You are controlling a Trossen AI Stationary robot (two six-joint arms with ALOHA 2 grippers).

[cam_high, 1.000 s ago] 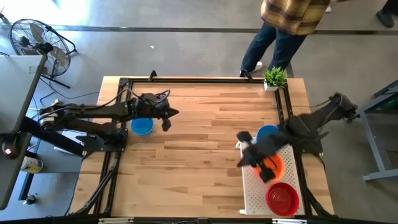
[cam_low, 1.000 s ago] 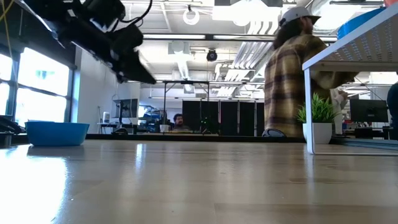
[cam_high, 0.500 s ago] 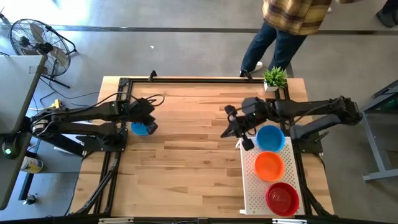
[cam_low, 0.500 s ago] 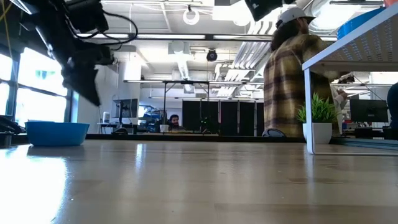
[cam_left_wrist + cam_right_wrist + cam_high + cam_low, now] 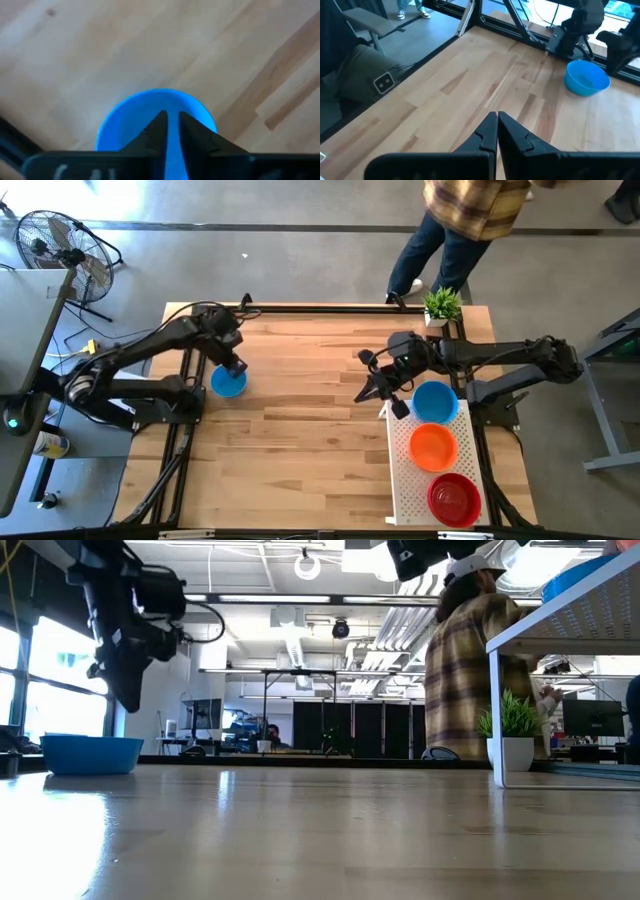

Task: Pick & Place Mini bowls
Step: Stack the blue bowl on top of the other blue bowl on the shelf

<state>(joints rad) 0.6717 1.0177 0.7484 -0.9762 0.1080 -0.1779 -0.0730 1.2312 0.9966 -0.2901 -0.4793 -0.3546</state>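
Here, at the high view's upper left, the left gripper [image 5: 236, 366], slightly parted, hovers over a blue mini bowl [image 5: 228, 383]; it should straddle the rim squarely, while the closed right gripper [image 5: 368, 388] waits mid-bench.

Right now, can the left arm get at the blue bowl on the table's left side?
Probably yes: the left gripper hangs directly over the blue bowl, fingers slightly parted, and nothing lies between them.
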